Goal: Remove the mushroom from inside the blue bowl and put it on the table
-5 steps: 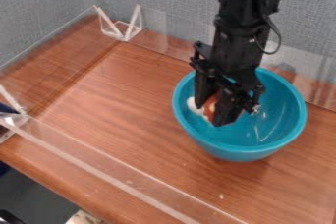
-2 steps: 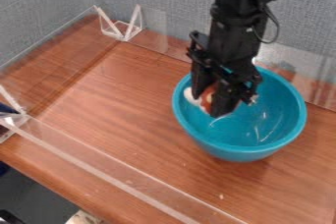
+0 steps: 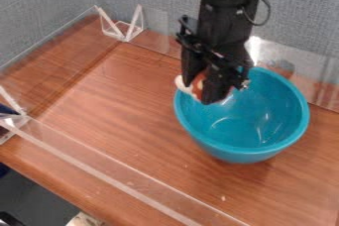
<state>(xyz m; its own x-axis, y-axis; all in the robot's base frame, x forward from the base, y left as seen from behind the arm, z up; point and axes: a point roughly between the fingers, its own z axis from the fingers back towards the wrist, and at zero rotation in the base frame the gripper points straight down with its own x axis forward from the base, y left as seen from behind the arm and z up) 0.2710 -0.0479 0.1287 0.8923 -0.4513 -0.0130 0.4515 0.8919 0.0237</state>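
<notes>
Shifting left — that is the change. Left part of the frame: wood-grain tabletop [image 3: 113,101], a broad bare stretch of it running from the white angular stand [image 3: 121,25] at upper left down towards the bottom edge, same as in the earlier views. Stand has not moved.

Centre: toy mushroom [image 3: 200,87], pale stem pointing left, reddish cap partly hidden by dark fingers. A moment ago it showed over the inside of the bowl; now it has come left and slightly up in the picture, to the bowl's left rim. Height above the rim can't be judged from this single view. Pincer [image 3: 211,84] closed on the mushroom, gripping it by the cap side.

Right of centre: blue bowl [image 3: 247,154], upright, in its former place — apparently not dragged along. Black robot arm [image 3: 231,10] above, shifted left with its load.

Meaning for the task: lifting out looks nearly finished; carrying clear of the rim and setting down on the wood remain. Letting go too soon could drop it back in.

Brands, labels, writing: none readable.
</notes>
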